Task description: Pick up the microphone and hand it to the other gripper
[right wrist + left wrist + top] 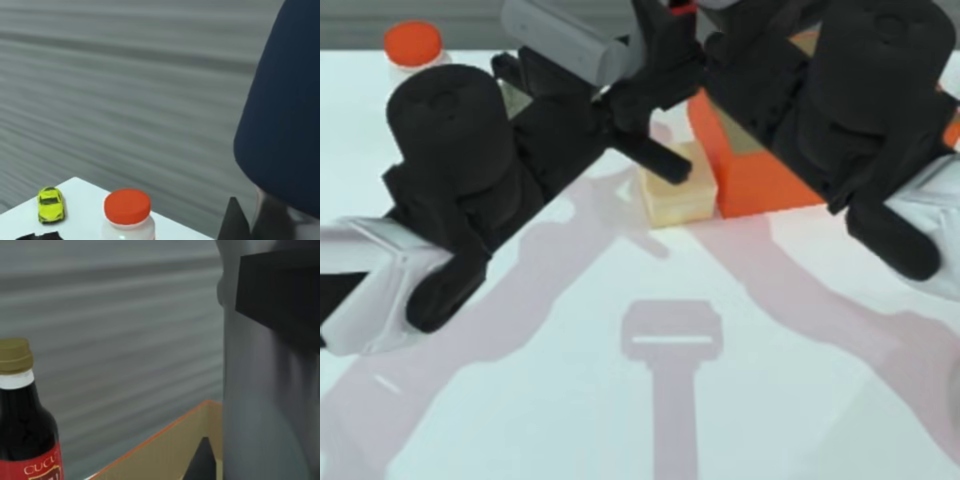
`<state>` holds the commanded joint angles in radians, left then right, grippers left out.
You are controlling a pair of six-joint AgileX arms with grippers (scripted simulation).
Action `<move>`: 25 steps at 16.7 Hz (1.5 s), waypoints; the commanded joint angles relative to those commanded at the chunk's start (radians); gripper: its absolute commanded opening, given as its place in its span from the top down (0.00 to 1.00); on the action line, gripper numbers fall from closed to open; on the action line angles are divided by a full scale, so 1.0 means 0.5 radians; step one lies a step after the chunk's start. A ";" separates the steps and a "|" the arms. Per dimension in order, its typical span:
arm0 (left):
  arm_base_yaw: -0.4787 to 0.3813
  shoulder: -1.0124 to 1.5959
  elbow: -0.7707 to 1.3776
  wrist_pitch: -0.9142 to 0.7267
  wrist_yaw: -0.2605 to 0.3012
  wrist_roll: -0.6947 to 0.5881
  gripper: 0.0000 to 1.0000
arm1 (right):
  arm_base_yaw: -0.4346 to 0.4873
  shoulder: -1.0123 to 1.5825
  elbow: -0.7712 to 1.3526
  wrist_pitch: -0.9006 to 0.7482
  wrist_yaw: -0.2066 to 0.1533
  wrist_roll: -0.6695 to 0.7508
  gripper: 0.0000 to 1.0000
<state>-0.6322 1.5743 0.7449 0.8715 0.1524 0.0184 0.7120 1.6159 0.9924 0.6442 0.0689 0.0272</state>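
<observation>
Microphone (570,45) hung raised above the table's far middle, handle pointing left, between both arms. Left gripper (605,100) and right gripper (665,60) met at it; cannot tell whether either's fingers pinched it.

Glossy white tabletop (570,400) filling most of the top view, crossed by soft pinkish-grey shadows. Grey, horizontally ribbed wall (125,340) behind, also visible as a strip along the upper left edge. Even, diffuse lighting.
</observation>
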 joint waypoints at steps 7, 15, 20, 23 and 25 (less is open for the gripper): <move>0.000 0.000 0.000 0.000 0.000 0.000 1.00 | 0.000 0.000 0.000 0.000 0.000 0.000 1.00; 0.000 0.000 0.000 0.000 0.000 0.000 0.92 | 0.000 0.000 0.000 0.000 0.000 0.000 1.00; 0.000 0.000 0.000 0.000 0.000 0.000 0.55 | 0.000 0.000 0.000 0.000 0.000 0.000 1.00; 0.000 0.000 0.000 0.000 0.000 0.000 0.32 | 0.000 0.000 0.000 0.000 0.000 0.000 1.00; 0.000 0.000 0.000 0.000 0.000 0.000 0.17 | 0.000 0.000 0.000 0.000 0.000 0.000 1.00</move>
<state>-0.6322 1.5743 0.7449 0.8715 0.1524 0.0184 0.7120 1.6159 0.9924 0.6442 0.0689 0.0272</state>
